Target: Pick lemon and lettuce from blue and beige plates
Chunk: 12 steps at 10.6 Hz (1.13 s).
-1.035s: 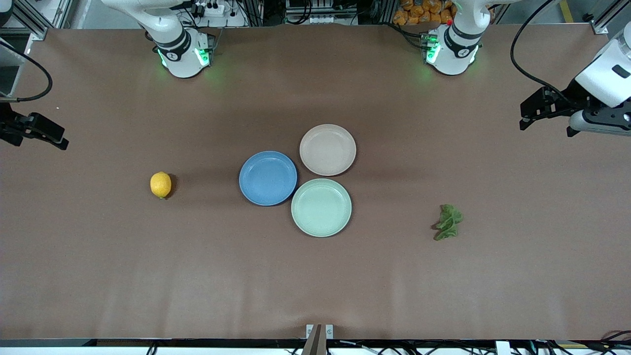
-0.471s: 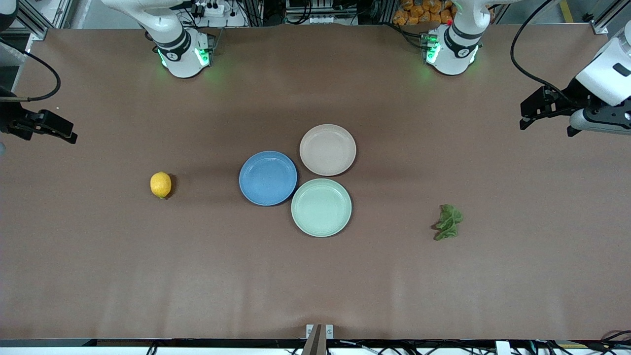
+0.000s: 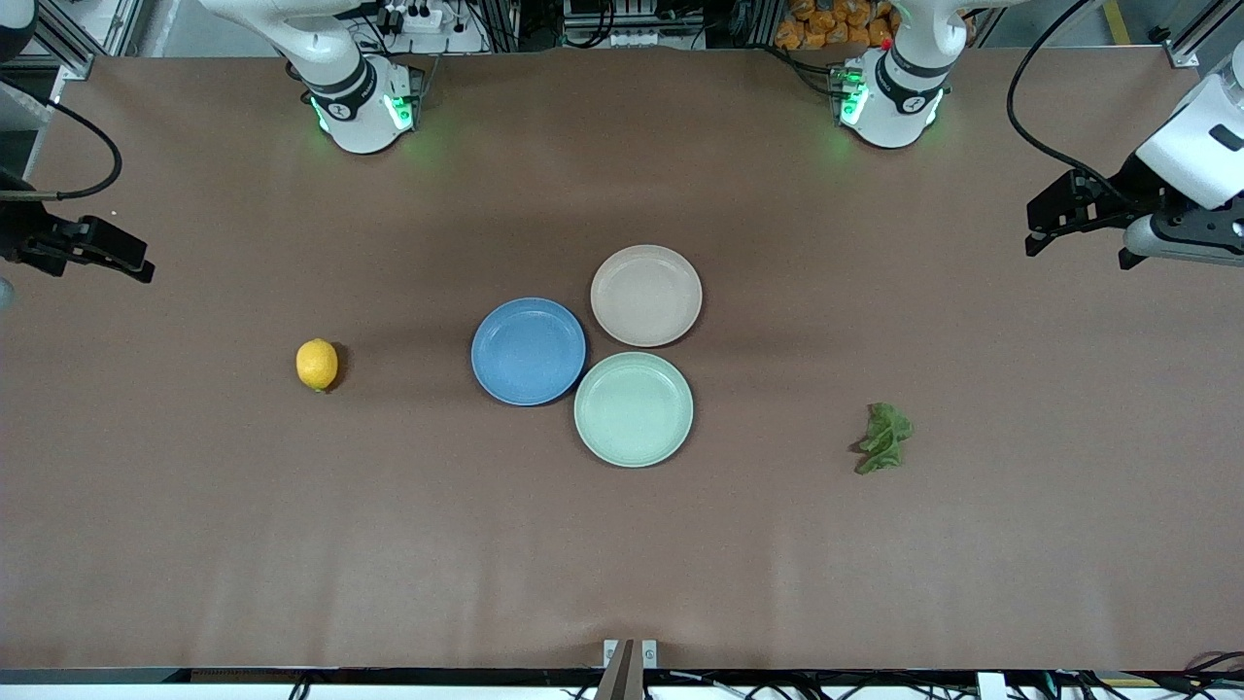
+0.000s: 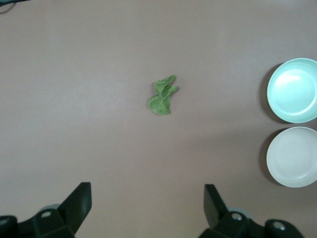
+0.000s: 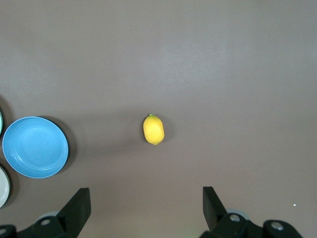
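A yellow lemon (image 3: 317, 365) lies on the bare table toward the right arm's end; it also shows in the right wrist view (image 5: 153, 129). A green lettuce leaf (image 3: 883, 438) lies on the table toward the left arm's end, also in the left wrist view (image 4: 162, 95). The blue plate (image 3: 529, 351) and the beige plate (image 3: 646, 295) sit empty mid-table. My right gripper (image 3: 95, 272) hangs open and empty over the table's edge at its end. My left gripper (image 3: 1077, 258) hangs open and empty over its own end, high above the table.
A pale green plate (image 3: 634, 409), also empty, touches the blue and beige plates and sits nearer the front camera. The arm bases (image 3: 362, 107) stand along the table's edge farthest from the front camera. A brown mat (image 3: 622, 544) covers the table.
My right gripper has shifted a little toward the table's middle and toward the bases. My left gripper has barely moved. The lemon, lettuce and plates have not moved.
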Motion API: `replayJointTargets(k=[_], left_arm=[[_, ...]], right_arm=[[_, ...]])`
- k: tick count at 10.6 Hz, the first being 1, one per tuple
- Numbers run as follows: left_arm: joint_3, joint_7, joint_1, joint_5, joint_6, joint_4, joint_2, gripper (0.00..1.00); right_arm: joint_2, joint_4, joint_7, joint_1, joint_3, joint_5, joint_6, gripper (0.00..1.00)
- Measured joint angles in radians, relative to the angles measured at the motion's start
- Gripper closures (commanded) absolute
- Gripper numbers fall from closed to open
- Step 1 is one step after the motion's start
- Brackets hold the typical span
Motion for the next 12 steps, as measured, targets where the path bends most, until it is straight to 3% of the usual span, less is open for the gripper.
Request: replayJointTargets(k=[12], left_arm=[[0.0,-0.027,0.001,0.0,-0.001,0.005,0.0,0.0]], right_arm=[[0.002,-0.002,-0.01,0.007,0.003,0.018,-0.013,0.0]])
